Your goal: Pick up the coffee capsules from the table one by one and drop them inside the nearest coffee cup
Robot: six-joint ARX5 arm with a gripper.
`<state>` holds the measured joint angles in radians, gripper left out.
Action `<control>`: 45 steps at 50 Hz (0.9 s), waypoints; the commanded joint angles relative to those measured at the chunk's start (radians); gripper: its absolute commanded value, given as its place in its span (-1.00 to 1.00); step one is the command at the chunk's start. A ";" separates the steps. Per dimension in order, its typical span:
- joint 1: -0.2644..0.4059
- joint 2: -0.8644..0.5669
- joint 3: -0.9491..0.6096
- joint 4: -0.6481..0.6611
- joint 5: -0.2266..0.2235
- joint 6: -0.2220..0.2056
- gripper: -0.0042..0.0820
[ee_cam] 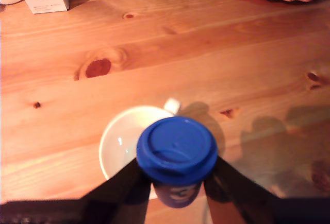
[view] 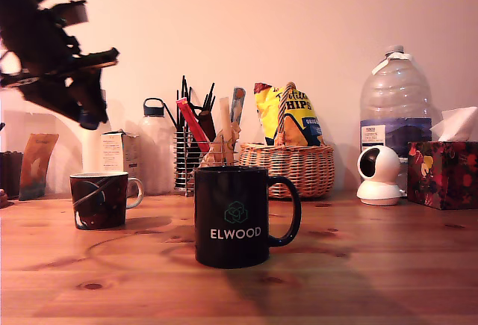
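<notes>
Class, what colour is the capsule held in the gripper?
Dark blue capsule, in the gripper over the white-lined mug; the wrist view shows it best.

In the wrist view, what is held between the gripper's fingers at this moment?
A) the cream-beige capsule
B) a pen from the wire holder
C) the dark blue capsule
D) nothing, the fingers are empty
C: the wrist view shows the dark blue capsule clamped between the two black fingers of the gripper, above the white-lined mug on the table.
</notes>
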<state>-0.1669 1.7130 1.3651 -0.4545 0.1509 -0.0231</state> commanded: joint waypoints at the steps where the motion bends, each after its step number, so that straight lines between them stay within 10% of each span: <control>1: 0.008 0.050 0.028 -0.022 -0.002 0.004 -0.73; 45: 0.023 0.224 0.166 -0.170 -0.002 0.005 -0.73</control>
<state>-0.1478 1.9102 1.5238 -0.6289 0.1490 -0.0231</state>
